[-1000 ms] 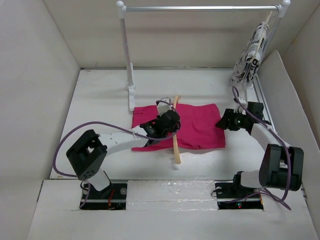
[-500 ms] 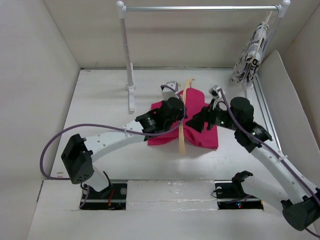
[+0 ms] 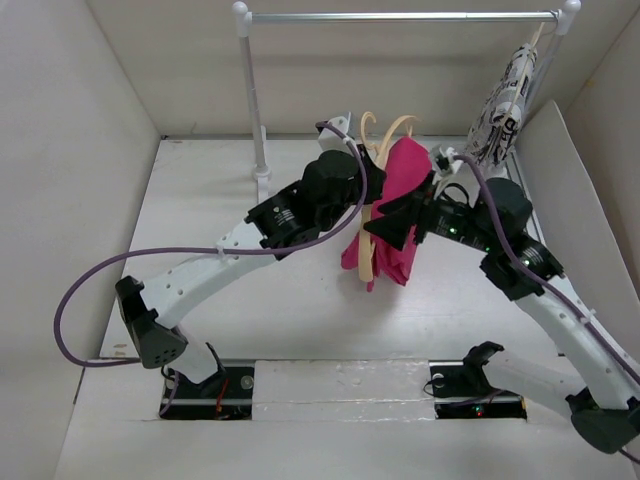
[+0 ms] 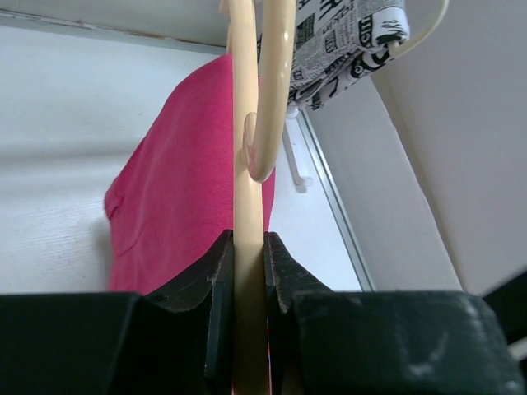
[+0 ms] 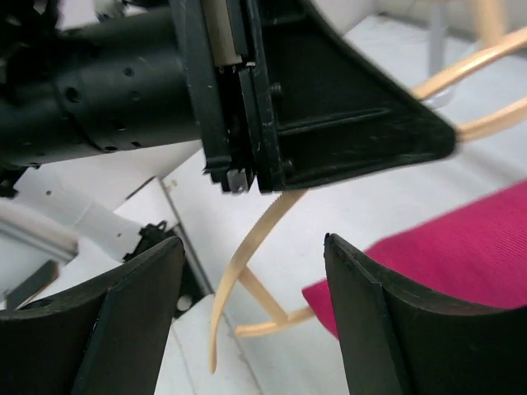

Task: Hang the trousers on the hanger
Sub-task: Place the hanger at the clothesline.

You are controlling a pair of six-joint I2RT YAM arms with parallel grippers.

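Note:
My left gripper (image 3: 366,182) is shut on the tan wooden hanger (image 3: 367,262) and holds it upright, well above the table. The magenta trousers (image 3: 406,172) hang draped over the hanger, off the table. In the left wrist view the fingers pinch the hanger's bow (image 4: 247,164), with the trousers (image 4: 177,189) on its left. My right gripper (image 3: 396,222) is open, close against the hanging cloth. In the right wrist view its fingers (image 5: 132,313) stand wide apart around nothing, with the hanger (image 5: 225,290) and the trousers (image 5: 449,247) beyond them.
A white rail (image 3: 400,16) on posts (image 3: 254,110) spans the back. A black-and-white patterned garment (image 3: 500,110) hangs at its right end, also in the left wrist view (image 4: 350,37). White walls enclose the table (image 3: 200,230) at the left, back and right.
My left gripper has lifted the hanger from the table, and the trousers now hang from it. My right gripper has moved in from the right and up, next to the cloth.

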